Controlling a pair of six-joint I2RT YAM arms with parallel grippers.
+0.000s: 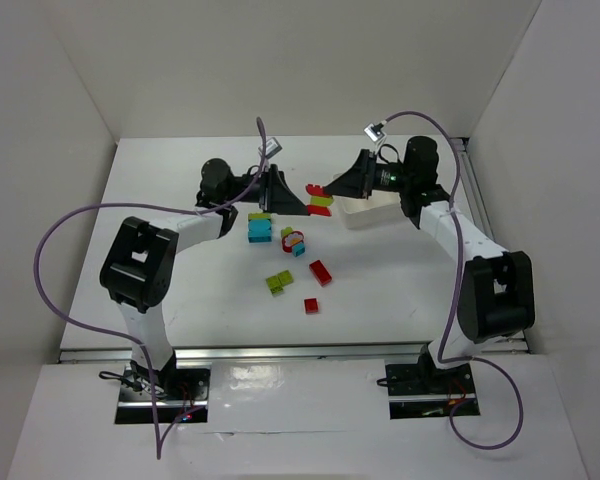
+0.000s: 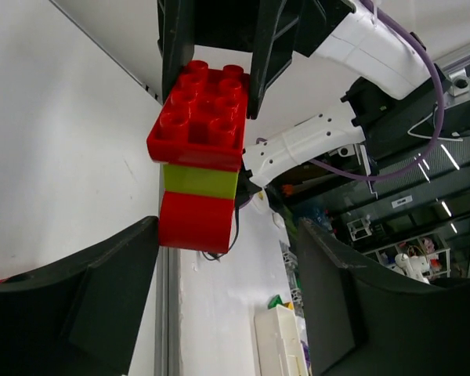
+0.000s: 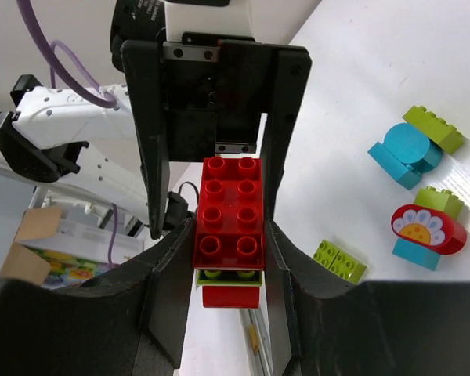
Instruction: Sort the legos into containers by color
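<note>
From overhead, both arms reach toward each other over the far half of the bench (image 1: 180, 300). A stack of legos (image 1: 322, 203) sits between their tips, just left of the white tray (image 1: 375, 215). That view is too small for me to tell which arm has hold of the stack.

The right wrist camera settles it. The right tool (image 3: 229, 235) is clenched on the stack, one finger pressed to each long side. I can see a red eight-stud brick on top, a lime one under it and another red piece at the bottom. Beyond them, the other arm's fingers flank the far end.

The left wrist camera shows what that view hides. The left tool (image 2: 227, 235) is released and spread wide, with its right finger well apart from the stack. Its left finger is just beside the rounded red bottom piece, and I cannot tell whether they touch. The stack is held in the air.

The loose legos lie near the middle of the bench. Overhead I pick out a cyan block (image 1: 260, 231), a flower piece (image 1: 293, 240), a lime pair (image 1: 278, 282) and two red bricks (image 1: 321, 272). The right wrist camera catches the flower piece and some cyan and lime bricks, but not the red ones. Only the overhead view shows the tray, and I cannot tell what its compartments hold.
</note>
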